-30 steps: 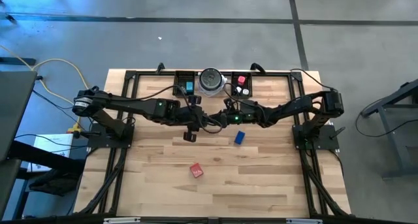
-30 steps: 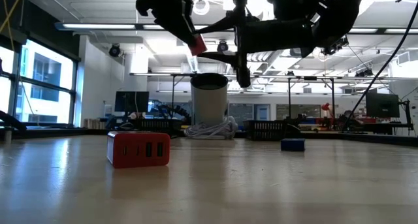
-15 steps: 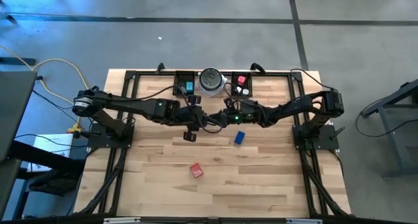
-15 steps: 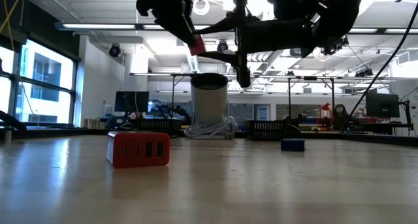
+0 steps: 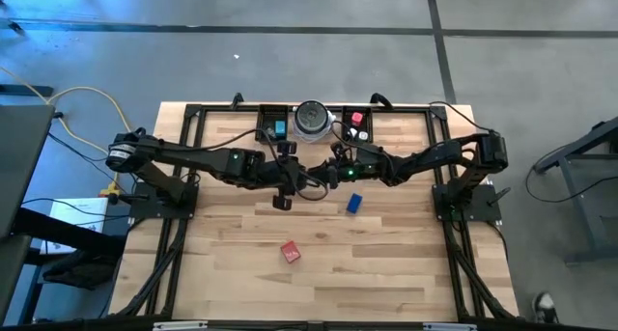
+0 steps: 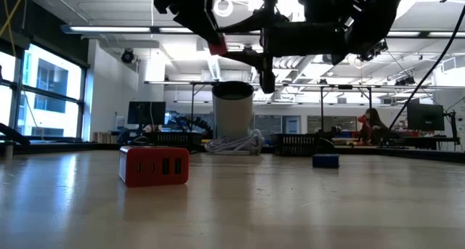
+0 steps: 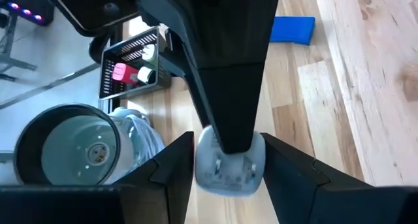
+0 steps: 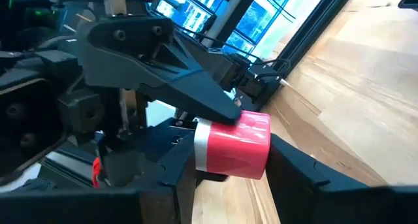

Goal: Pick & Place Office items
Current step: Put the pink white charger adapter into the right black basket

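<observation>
The red block [image 5: 290, 251] is lying nearest on the tabletop [image 5: 386, 273], the blue block [image 5: 354, 204] beyond it, just beside the right gripper [image 5: 335, 173]. That gripper is clamping a red-and-white piece [image 8: 234, 145]; the left gripper [image 5: 281, 182] is clamping the same piece [image 7: 228, 166]. Both are hanging near the far trays [image 5: 359, 124].

Grey concrete floor [image 5: 290, 61] surrounds the table; windows [image 6: 43, 96], ceiling lights [image 6: 145, 30] and monitors [image 6: 145, 112] lie beyond.

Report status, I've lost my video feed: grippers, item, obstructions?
Left gripper and right gripper both shut on red-and-white piece, mid-air over table centre. Red block, blue block loose on table, apart from both arms.
</observation>
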You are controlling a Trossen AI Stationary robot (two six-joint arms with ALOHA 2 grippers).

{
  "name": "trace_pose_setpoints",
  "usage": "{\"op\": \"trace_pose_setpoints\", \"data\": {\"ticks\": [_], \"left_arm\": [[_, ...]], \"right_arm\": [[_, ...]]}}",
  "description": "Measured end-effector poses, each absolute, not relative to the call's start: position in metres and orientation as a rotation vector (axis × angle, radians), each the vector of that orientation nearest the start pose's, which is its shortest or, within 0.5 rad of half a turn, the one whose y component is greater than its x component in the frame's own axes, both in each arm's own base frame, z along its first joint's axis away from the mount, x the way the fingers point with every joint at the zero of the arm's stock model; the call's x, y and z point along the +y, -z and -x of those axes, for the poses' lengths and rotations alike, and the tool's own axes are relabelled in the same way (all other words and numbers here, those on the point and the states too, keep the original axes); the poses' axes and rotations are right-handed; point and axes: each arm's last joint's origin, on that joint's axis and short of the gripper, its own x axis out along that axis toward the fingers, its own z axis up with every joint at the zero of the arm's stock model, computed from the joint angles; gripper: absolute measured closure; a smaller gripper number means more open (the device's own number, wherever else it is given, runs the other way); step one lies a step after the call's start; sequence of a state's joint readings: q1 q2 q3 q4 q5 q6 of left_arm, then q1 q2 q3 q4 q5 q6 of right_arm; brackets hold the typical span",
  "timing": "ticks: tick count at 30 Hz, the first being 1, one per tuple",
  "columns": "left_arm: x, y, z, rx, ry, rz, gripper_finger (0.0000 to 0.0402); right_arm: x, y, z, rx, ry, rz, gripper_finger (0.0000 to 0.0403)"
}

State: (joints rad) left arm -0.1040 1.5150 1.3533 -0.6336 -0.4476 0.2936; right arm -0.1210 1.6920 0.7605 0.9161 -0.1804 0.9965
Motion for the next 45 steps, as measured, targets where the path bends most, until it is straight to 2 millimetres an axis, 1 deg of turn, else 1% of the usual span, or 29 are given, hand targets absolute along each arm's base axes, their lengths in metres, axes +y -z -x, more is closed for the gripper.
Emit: {"op": "trace_pose_setpoints", "data": {"ticks": [5,7,11,14,16,20,23,26,29,31,36,45], "left_arm": [[-0.021,-0.334,-0.311,0.775,-0.217,-0.487,0.024],[-0.02,-0.34,-0.306,0.756,-0.252,-0.485,0.024],[-0.018,-0.354,-0.291,0.726,-0.297,-0.461,0.0239],[-0.015,-0.364,-0.278,0.702,-0.352,-0.445,0.0239],[-0.013,-0.369,-0.27,0.7,-0.374,-0.439,0.0239],[-0.011,-0.382,-0.251,0.657,-0.393,-0.388,0.0239],[-0.011,-0.389,-0.241,0.628,-0.376,-0.347,0.0239],[-0.012,-0.392,-0.235,0.612,-0.318,-0.302,0.0239],[-0.015,-0.393,-0.232,0.612,-0.265,-0.272,0.0239],[-0.017,-0.392,-0.231,0.613,-0.252,-0.266,0.0239],[-0.024,-0.392,-0.231,0.616,-0.213,-0.266,0.0239],[-0.041,-0.391,-0.229,0.61,-0.051,-0.209,0.0239]], "right_arm": [[-0.038,-0.204,-0.34,0.047,-0.058,-0.996,0.0262],[-0.037,-0.205,-0.34,0.05,-0.069,-0.996,0.0262],[-0.037,-0.212,-0.338,0.04,-0.085,-0.98,0.0262],[-0.035,-0.213,-0.335,0.085,-0.097,-0.957,0.0262],[-0.036,-0.216,-0.331,0.119,-0.082,-0.945,0.0262],[-0.038,-0.228,-0.323,0.119,-0.047,-0.894,0.0262],[-0.041,-0.235,-0.314,0.124,-0.018,-0.861,0.0263],[-0.05,-0.24,-0.302,0.11,0.024,-0.845,0.0263],[-0.063,-0.234,-0.29,0.099,0.079,-0.855,0.0263],[-0.072,-0.224,-0.28,0.112,0.119,-0.881,0.0263],[-0.093,-0.209,-0.264,0.098,0.186,-0.918,0.0263],[-0.134,-0.194,-0.236,0.07,0.322,-0.969,0.0263]]}}
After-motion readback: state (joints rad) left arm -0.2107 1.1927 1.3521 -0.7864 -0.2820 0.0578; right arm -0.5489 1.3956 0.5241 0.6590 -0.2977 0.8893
